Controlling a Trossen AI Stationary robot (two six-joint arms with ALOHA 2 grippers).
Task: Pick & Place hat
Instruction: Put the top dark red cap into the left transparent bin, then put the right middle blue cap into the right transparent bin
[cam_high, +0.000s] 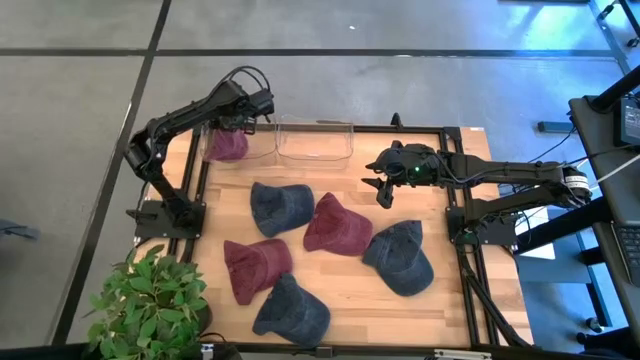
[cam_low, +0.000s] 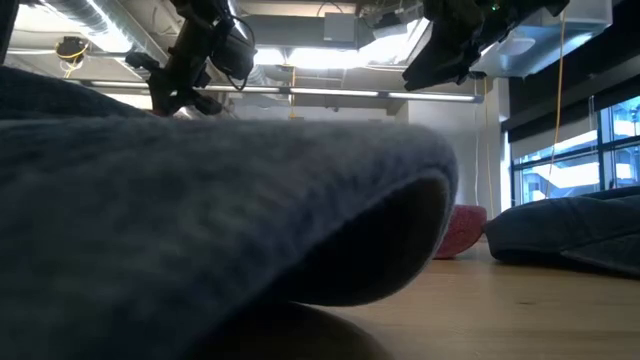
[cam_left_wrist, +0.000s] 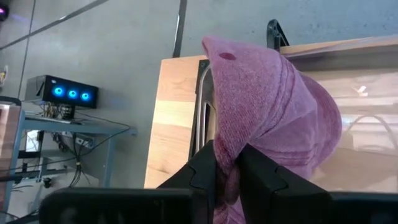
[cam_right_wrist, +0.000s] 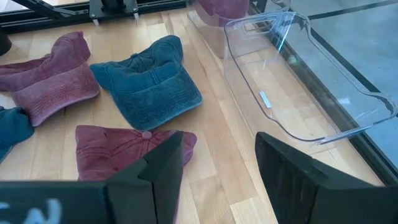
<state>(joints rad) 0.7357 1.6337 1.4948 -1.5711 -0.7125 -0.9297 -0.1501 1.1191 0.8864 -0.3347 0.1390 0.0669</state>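
Left claw (cam_left_wrist: 225, 171) clamped on pink hat (cam_left_wrist: 273, 106) over left bin (cam_high: 228, 146); right claw (cam_right_wrist: 217, 168) spread wide, hovering.

the high view looked straight down on the whole table (cam_high: 340, 275). the low view sat at tabletop height, nearly against a blue hat (cam_low: 200, 210). each wrist view looked closely past its own fingers; the right wrist and high views shared the clear bin (cam_right_wrist: 292, 81).

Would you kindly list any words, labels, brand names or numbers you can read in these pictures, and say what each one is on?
None can be read.
Hats on the table, such as the blue cap: no print shows.
Clear bin: a small pale tag, unreadable.
Black box with blue lights: no lettering shows.
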